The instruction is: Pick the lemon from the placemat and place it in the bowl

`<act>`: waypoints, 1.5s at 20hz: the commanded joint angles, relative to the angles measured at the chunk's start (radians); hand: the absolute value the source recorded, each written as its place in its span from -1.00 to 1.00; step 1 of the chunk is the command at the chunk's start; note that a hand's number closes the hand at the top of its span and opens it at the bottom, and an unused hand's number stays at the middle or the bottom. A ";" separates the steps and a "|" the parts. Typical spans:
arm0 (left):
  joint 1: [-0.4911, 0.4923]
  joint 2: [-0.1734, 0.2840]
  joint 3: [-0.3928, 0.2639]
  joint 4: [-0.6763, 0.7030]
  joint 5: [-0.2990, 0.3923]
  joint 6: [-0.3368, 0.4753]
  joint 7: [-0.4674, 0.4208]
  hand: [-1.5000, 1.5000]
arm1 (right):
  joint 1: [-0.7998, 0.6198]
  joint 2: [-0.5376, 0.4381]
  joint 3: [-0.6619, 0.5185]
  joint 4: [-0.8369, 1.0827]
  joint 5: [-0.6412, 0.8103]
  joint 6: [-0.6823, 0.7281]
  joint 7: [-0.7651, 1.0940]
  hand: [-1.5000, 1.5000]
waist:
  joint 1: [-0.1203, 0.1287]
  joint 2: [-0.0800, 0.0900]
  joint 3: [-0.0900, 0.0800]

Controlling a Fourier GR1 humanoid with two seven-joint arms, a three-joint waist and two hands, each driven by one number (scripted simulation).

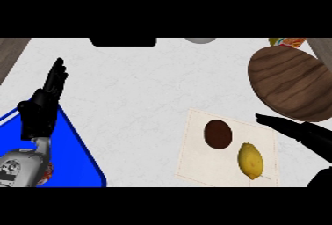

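Both robot hands are open: the left robot hand [40,110] rests at nine o'clock, the right robot hand [299,130] hangs beside the placemat [194,162]. At two o'clock waits the wooden bowl [288,81]. Its fingers should probably wrap the lemon [250,160] at five o'clock, missing the brown disc [218,133].

Left hand [40,110]: black throughout, built of slender segmented fingers and a thumb, with a blocky black palm section. A narrow pale grey wrist link is seen below it, joined to a broader grey forearm [19,169] whose shell is glossy and marked with small dark recesses and fittings. A patch of orange-red is visible at the forearm's lower edge. Right hand [304,134]: likewise black, shown as long tapering fingers ending in a pointed tip; its surface is matt and unmarked.
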State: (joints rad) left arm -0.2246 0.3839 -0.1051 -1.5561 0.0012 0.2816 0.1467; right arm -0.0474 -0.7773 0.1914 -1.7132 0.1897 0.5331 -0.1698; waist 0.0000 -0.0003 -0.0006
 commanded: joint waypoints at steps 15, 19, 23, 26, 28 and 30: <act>-0.004 -0.104 0.050 -0.002 -0.096 -0.051 0.009 0.00 | -0.050 0.265 0.092 0.190 0.351 0.002 0.062 -1.00 | 0.000 0.001 0.001; -0.040 -0.074 0.119 0.018 -0.074 -0.123 0.011 0.00 | -0.057 0.276 0.060 0.242 0.407 -0.004 -0.014 -1.00 | -0.001 0.001 0.001; -0.009 -0.095 0.133 0.013 -0.080 -0.131 -0.011 0.00 | -0.106 0.355 0.094 0.324 0.475 -0.028 -0.016 -1.00 | 0.002 0.001 0.001; 0.003 -0.080 0.133 -0.024 -0.082 -0.139 0.024 0.00 | -0.108 0.311 0.129 0.366 0.562 -0.126 -0.148 1.00 | 0.003 0.001 0.001; 0.032 -0.124 0.118 -0.043 -0.119 -0.119 0.010 0.00 | -0.114 0.348 0.098 0.364 0.566 -0.108 -0.147 1.00 | 0.002 0.000 0.001; 0.004 -0.091 0.147 -0.013 -0.082 -0.173 0.008 0.00 | -0.141 0.361 0.104 0.452 0.598 -0.164 -0.205 1.00 | 0.004 0.002 0.001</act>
State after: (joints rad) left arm -0.2006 0.2769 0.0094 -1.5958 -0.1064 0.1583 0.1562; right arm -0.1489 -0.4505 0.2819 -1.3790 0.7262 0.4224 -0.2997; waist 0.0012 -0.0062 -0.0053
